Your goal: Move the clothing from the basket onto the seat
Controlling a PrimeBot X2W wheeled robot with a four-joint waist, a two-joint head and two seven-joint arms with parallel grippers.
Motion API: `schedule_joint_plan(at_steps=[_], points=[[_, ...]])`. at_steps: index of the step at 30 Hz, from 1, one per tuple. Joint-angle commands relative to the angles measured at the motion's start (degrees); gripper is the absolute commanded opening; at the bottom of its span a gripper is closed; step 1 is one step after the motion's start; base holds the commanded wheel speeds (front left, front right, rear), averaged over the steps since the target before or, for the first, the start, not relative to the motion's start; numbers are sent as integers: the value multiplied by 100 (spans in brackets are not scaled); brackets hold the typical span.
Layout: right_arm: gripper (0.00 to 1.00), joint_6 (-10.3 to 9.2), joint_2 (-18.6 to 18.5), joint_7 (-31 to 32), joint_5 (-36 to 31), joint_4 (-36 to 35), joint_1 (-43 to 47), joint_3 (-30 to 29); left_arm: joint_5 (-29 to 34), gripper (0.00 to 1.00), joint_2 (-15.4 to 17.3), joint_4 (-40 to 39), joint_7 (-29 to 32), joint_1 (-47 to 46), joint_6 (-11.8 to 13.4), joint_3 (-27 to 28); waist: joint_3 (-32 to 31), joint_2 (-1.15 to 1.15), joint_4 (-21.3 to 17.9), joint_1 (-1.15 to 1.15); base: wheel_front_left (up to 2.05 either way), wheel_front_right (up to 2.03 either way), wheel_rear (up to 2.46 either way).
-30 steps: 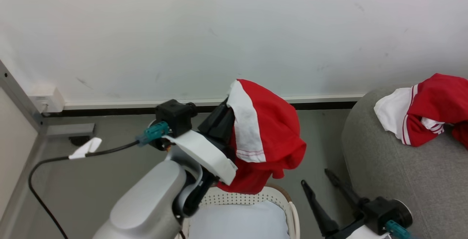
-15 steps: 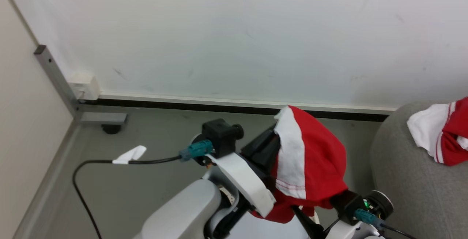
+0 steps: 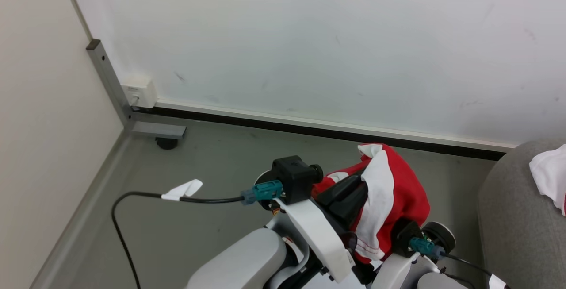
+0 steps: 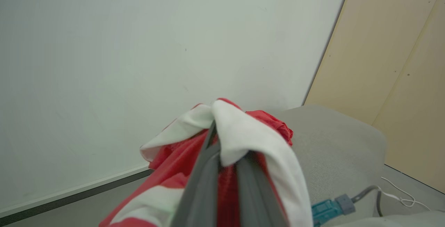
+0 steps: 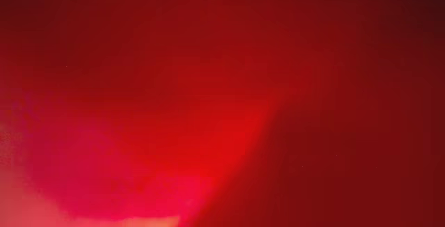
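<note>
The left gripper (image 4: 224, 154) is clamped on the clothing (image 3: 398, 191), which is held aloft left of the seat (image 3: 508, 218), so the drop lies rightward. The right gripper (image 3: 402, 236), nearer the seat, is buried in red cloth, and I cannot tell how its jaws stand.

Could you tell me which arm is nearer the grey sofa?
Right. The right arm is beside the sofa, tucked against the jersey; the left gripper, jaws shut on that jersey, is farther left.
</note>
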Motion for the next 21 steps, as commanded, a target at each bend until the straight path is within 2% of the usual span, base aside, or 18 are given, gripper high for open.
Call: schedule_joint_plan(at_steps=[1, 2, 3, 21], points=[[65, -13, 29, 4, 81, 90, -73, 43, -67, 0, 2, -35, 8, 72, -15, -1, 10, 0, 30, 0, 0, 0, 0], [25, -13, 63, 4, 108, 114, -88, 50, -70, 0, 3, -47, 6, 73, -7, -1, 13, 0, 38, 0, 0, 0, 0], [0, -13, 84, 4, 131, 120, -105, 33, -72, 0, 7, -55, 2, 73, 0, 0, 18, 0, 44, 0, 0, 0, 0], [0, -13, -10, 4, 112, -163, 124, -367, -145, 0, 221, 202, -151, 120, 128, 164, 39, 0, -268, 0, 0, 0, 0]])
